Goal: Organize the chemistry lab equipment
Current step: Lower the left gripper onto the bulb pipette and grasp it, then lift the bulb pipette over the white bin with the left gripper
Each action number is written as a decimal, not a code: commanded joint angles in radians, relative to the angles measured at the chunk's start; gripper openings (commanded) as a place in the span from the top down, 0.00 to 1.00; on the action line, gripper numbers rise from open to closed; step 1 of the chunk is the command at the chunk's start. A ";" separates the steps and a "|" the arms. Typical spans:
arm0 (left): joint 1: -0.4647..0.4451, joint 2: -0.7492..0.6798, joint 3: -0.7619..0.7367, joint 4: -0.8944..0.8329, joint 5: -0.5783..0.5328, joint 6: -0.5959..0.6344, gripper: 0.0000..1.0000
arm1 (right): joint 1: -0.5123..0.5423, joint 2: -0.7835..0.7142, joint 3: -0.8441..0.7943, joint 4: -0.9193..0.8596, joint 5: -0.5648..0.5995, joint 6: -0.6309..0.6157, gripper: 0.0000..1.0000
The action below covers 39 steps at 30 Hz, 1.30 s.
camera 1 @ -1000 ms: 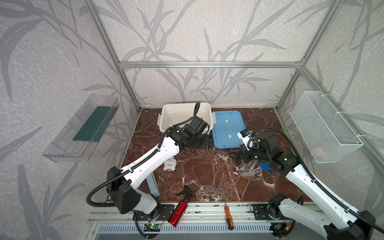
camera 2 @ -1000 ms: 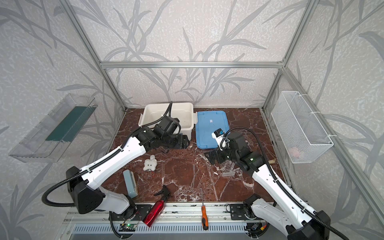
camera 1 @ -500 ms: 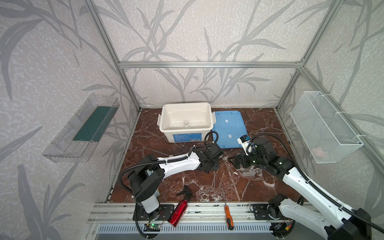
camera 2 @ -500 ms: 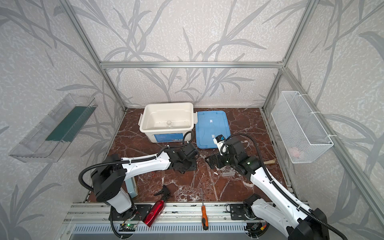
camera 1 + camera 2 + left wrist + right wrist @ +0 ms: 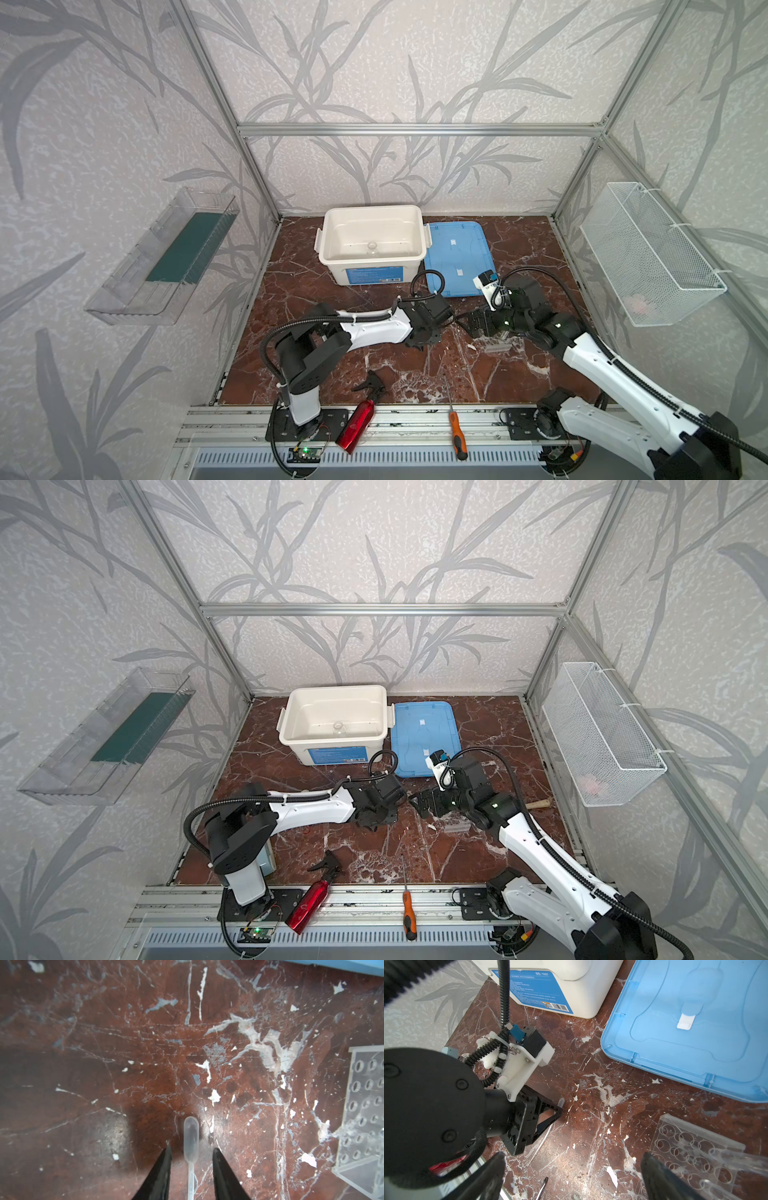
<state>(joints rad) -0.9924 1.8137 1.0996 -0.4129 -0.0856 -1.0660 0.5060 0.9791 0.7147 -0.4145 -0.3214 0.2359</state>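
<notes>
Front rail (image 5: 415, 417): red spray bottle (image 5: 356, 424) and orange-handled screwdriver (image 5: 457, 432) lie here, well apart.
Left end effector (image 5: 191, 1147): low over the counter (image 5: 145, 1043); jaws apart, one finger on each side of a thin clear dropper (image 5: 190, 1136), not touching it.
Right end effector (image 5: 573, 1153): jaws spread wide, holding nothing, near the clear perforated rack (image 5: 695, 1147).
Rear: small clear jar (image 5: 372, 248) inside the white bin (image 5: 374, 209); blue lid (image 5: 457, 257) just beside it.

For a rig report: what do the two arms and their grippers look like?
The left arm and right arm have glossy white shells between black joints. A black ribbed cable runs along each. A white bracket with a blue plug sits at each wrist. The left gripper and right gripper have slim black jaws tapering to points.
</notes>
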 commanded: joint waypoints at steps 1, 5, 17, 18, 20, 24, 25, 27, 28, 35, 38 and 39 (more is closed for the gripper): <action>-0.005 0.037 0.021 -0.042 -0.050 0.003 0.66 | 0.002 0.006 -0.005 0.012 -0.010 -0.006 0.00; -0.004 0.051 0.039 -0.057 -0.055 0.009 0.70 | 0.002 -0.003 -0.003 0.009 -0.001 -0.006 0.00; -0.008 0.021 0.029 -0.071 -0.078 0.003 0.89 | 0.000 -0.007 0.000 0.007 0.007 -0.007 0.00; -0.009 0.014 0.028 -0.070 -0.077 0.003 0.90 | 0.001 -0.008 0.000 0.007 0.007 -0.007 0.00; -0.009 -0.008 0.026 -0.071 -0.077 0.002 0.90 | 0.001 -0.011 0.001 0.006 0.007 -0.004 0.00; -0.006 -0.080 0.040 -0.092 -0.094 0.022 0.93 | 0.001 -0.021 0.012 0.016 0.002 0.011 0.00; -0.005 -0.100 0.055 -0.109 -0.107 0.035 0.93 | 0.002 -0.025 0.018 0.025 -0.002 0.016 0.00; 0.000 -0.139 0.084 -0.145 -0.129 0.062 0.93 | 0.002 -0.031 0.031 0.039 -0.009 0.024 0.00; 0.003 -0.159 0.102 -0.170 -0.153 0.058 0.93 | 0.001 -0.031 0.042 0.046 -0.014 0.027 0.00; 0.075 -0.268 0.242 -0.247 -0.182 0.208 0.93 | 0.002 0.021 0.159 0.079 -0.036 0.036 0.00; 0.152 -0.284 0.322 -0.265 -0.128 0.267 0.93 | 0.002 0.058 0.216 0.122 -0.038 0.066 0.00; 0.183 -0.285 0.345 -0.264 -0.095 0.284 0.93 | 0.002 0.075 0.243 0.132 -0.028 0.080 0.00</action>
<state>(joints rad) -0.8654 1.5520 1.3941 -0.6235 -0.2001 -0.8642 0.5060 1.0241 0.9012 -0.3439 -0.3420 0.2810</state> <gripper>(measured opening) 0.073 0.999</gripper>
